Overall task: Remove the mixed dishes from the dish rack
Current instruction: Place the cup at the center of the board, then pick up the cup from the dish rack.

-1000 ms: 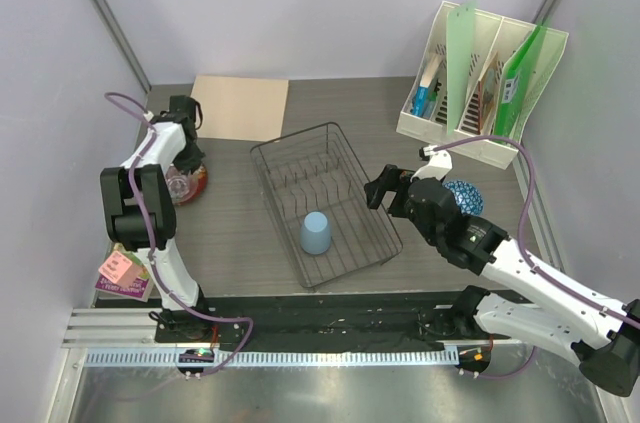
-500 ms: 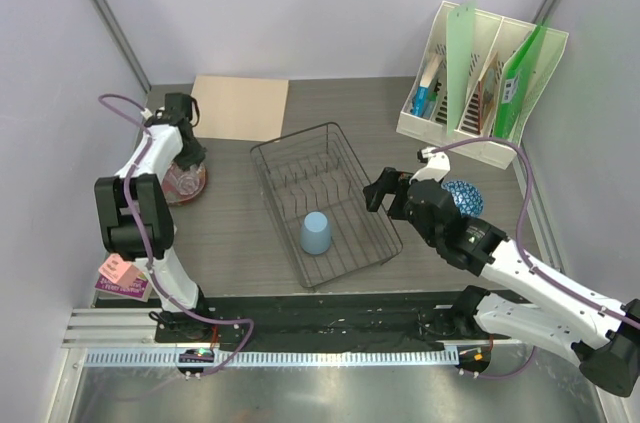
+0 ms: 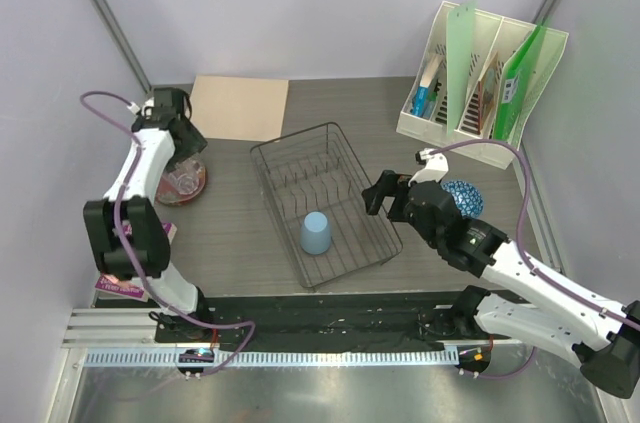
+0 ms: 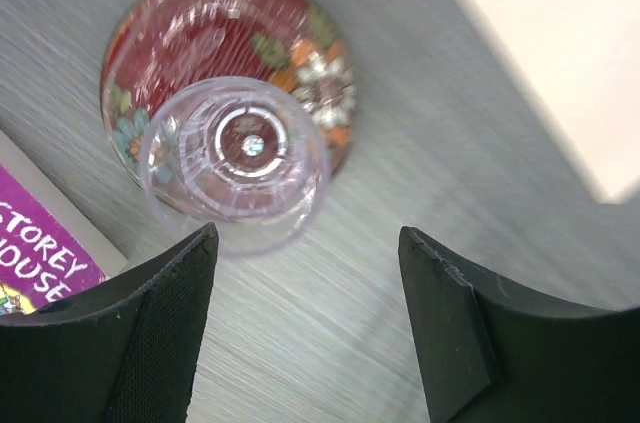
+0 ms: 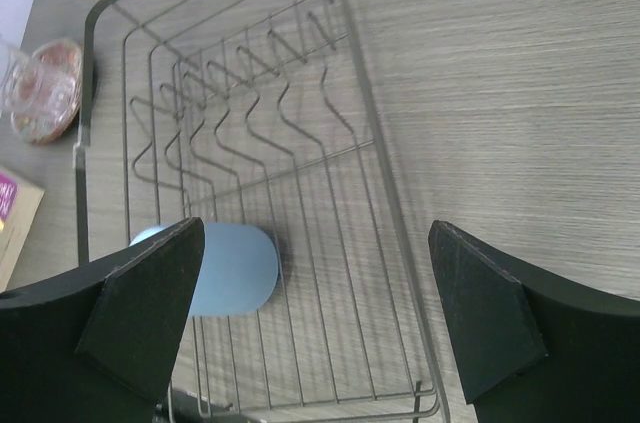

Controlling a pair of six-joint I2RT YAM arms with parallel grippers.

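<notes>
The dish rack (image 3: 262, 178) stands mid-table, and a light blue cup (image 3: 315, 233) rests upside down in its near end. Left of it, a clear glass tumbler (image 4: 237, 161) stands upright on the dark red flowered plate (image 4: 200, 23). Above them my left gripper (image 4: 305, 243) is open, its fingers apart from the glass and nothing held between them. My right gripper (image 5: 315, 233) hangs wide open over the rack's right rim (image 5: 372, 143), with the cup (image 5: 235, 268) beside its left finger. A blue-and-white bowl (image 3: 463, 196) sits on the table behind my right arm.
A white file holder (image 3: 480, 73) with papers stands at the back right. A tan mat (image 3: 240, 108) lies at the back left. A purple book (image 3: 125, 283) lies near the left arm's base, its corner (image 4: 40, 263) next to the plate.
My left gripper has opened, let go of the tumbler on the plate and lifted back from it. The right arm has stayed still.
</notes>
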